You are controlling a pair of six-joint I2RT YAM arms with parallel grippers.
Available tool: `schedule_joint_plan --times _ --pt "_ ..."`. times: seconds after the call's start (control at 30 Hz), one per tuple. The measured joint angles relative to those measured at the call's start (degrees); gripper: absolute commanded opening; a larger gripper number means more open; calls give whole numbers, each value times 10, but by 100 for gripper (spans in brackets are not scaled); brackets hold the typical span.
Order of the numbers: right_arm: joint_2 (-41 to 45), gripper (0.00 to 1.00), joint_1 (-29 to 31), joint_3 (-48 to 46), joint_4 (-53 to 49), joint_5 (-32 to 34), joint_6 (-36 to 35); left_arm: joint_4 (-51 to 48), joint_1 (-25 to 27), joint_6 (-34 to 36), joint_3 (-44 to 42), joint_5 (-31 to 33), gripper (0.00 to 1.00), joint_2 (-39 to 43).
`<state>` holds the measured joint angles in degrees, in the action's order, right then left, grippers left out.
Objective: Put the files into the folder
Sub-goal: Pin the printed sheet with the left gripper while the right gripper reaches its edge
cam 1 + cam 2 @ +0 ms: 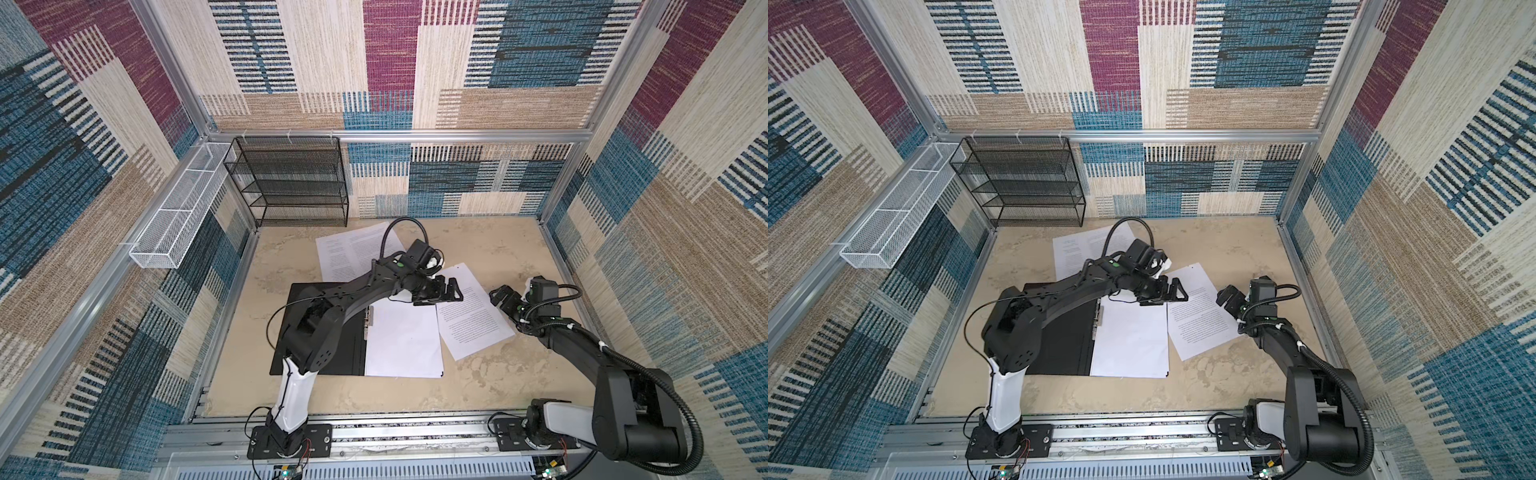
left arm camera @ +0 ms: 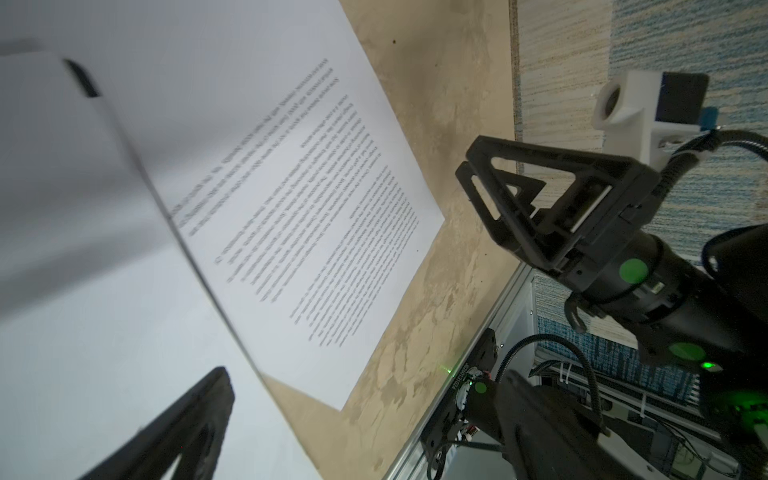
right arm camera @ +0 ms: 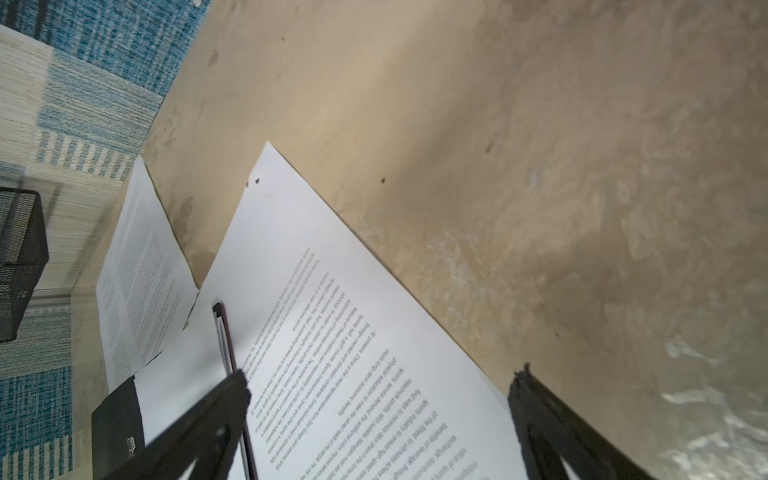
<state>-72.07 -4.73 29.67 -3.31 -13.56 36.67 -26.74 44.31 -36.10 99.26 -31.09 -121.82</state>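
Note:
The folder lies open with its black inside up, and blank white files rest on its right half beside the metal clip. A printed file lies askew, overlapping the folder's right edge. More printed files lie behind the folder. My left gripper hovers open over the folder's far right corner. My right gripper stands open over the printed file's right edge, holding nothing.
A black wire-mesh rack stands at the back left against the wall. A white mesh basket hangs on the left wall. Patterned walls close in three sides, and an aluminium rail runs along the front.

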Motion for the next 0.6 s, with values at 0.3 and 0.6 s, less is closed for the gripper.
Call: schedule_joint_plan --times 0.3,0.6 --pt "4 100 -40 -48 19 -45 1 -25 31 0 129 -36 99 -141" --pt "24 100 -42 -83 51 -116 2 -37 33 0 157 -44 99 -174"
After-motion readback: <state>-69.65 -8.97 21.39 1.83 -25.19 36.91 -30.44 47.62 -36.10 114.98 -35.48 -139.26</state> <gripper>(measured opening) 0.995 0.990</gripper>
